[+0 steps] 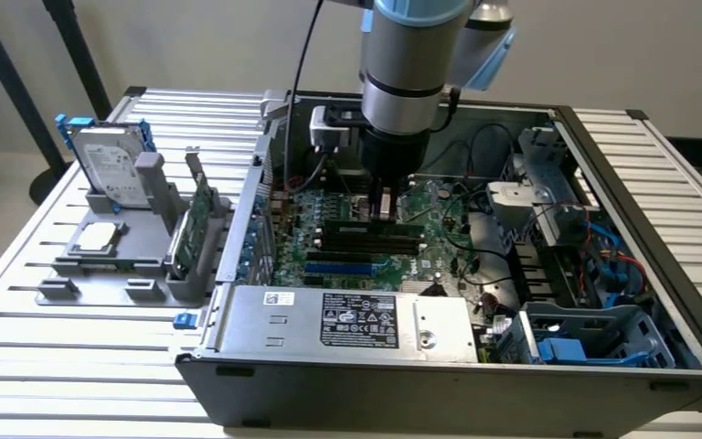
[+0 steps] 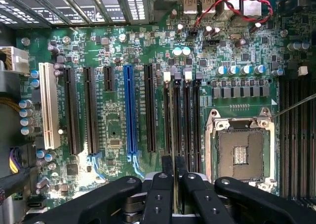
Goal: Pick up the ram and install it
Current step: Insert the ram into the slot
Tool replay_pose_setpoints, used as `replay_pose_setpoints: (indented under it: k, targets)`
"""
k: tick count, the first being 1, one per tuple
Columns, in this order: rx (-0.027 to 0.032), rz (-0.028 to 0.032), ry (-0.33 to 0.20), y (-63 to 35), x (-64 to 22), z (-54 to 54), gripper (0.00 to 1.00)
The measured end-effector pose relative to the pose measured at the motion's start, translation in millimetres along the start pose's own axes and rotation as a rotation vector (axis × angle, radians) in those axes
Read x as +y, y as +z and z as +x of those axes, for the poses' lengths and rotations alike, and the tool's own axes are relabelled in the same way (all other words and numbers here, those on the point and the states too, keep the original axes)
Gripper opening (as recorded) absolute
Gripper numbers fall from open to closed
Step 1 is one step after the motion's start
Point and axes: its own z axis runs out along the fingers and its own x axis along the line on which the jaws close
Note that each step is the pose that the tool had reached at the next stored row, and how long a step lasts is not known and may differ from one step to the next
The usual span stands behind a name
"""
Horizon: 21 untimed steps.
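Your end effector (image 2: 174,182) is clamped on the ram (image 2: 176,135), held edge-on between the fingertips (image 2: 167,164) and standing in line with a memory slot (image 2: 186,120) on the motherboard (image 2: 113,130). The arm (image 1: 409,64) hangs vertically, wrist straight down into the open computer case (image 1: 449,375). The hard drive (image 1: 110,165) stands in its holder on the worktop (image 1: 83,366).
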Motion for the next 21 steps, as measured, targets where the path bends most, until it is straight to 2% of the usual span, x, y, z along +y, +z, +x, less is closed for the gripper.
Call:
replay_pose_setpoints:
  k: [3, 4, 7, 14, 21]
  targets:
    - [0.0, 0.0129, 0.0, 1.4, 0.5, 0.0, 0.14]
    - [0.0005, 0.0143, 0.0, 1.7, 0.9, 0.1, 0.14]
    - [0.0027, 0.0146, 0.0, 2.7, 2.1, 0.2, 0.14]
    - [0.0149, 0.0152, 0.0, 6.2, 3.3, 0.0, 0.14]
    - [0.0189, 0.0156, 0.0, 8.3, 4.5, -3.2, 0.14]
